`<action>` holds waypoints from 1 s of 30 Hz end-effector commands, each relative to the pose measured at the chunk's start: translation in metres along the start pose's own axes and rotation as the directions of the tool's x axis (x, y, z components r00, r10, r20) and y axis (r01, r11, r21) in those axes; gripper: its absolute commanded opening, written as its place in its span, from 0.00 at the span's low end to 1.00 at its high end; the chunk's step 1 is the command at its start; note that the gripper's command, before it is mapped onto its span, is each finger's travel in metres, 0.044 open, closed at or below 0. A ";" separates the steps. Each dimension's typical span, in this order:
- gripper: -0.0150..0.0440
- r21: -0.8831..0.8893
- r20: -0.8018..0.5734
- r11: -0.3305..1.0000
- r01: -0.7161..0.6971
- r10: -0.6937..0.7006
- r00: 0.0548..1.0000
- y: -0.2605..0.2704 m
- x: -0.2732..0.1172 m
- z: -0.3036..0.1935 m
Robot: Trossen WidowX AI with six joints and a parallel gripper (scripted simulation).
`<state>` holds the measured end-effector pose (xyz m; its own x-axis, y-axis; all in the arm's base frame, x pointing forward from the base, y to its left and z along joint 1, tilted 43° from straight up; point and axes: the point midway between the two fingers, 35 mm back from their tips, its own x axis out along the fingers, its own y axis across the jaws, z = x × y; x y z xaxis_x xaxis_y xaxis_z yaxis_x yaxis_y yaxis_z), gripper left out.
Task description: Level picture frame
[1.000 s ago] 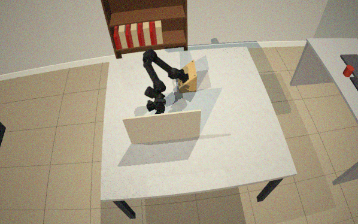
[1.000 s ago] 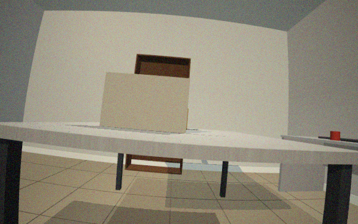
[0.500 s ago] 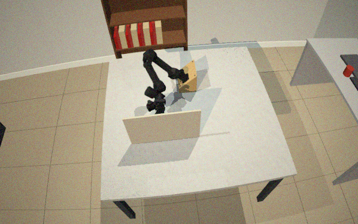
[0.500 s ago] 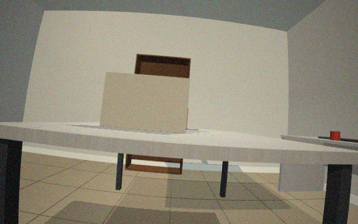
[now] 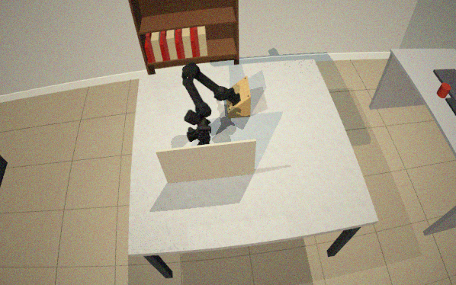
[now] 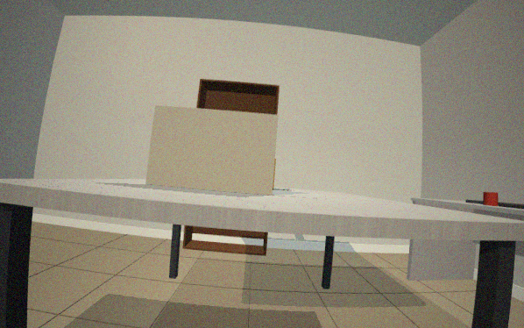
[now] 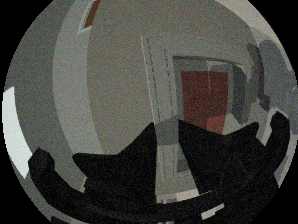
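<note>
The picture frame (image 7: 159,75) fills the middle of the wrist view, with a broad grey border around a dark red picture. It is against a tan upright surface. My gripper (image 7: 166,122) (image 5: 235,100) is shut on the frame's near side bar, one black finger on each side of it. In the top view the gripper reaches the face of the wooden stand (image 5: 244,89), and the arm hides most of the frame. The exterior view shows neither frame nor gripper, behind the beige panel. The screw and notched strip are hidden. I cannot tell whether the frame is level.
An upright beige panel (image 5: 210,161) (image 6: 212,149) stands on the white table (image 5: 305,190) (image 6: 350,208), in front of the arm's base. A bookcase (image 5: 187,19) with red and cream books is behind the table. A side desk (image 5: 415,65) holds a red cup (image 5: 443,91) (image 6: 490,198).
</note>
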<state>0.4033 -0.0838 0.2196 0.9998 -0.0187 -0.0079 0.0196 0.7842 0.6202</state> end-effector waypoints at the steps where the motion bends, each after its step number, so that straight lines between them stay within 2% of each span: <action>1: 0.25 0.000 0.000 1.000 -0.005 0.005 1.000 0.003 0.000 0.000; 30: 0.25 0.001 0.000 1.000 -0.005 0.005 1.000 0.010 0.000 0.000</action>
<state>0.4032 -0.0786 0.2198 0.9995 -0.0219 -0.0208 0.0301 0.7819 0.6227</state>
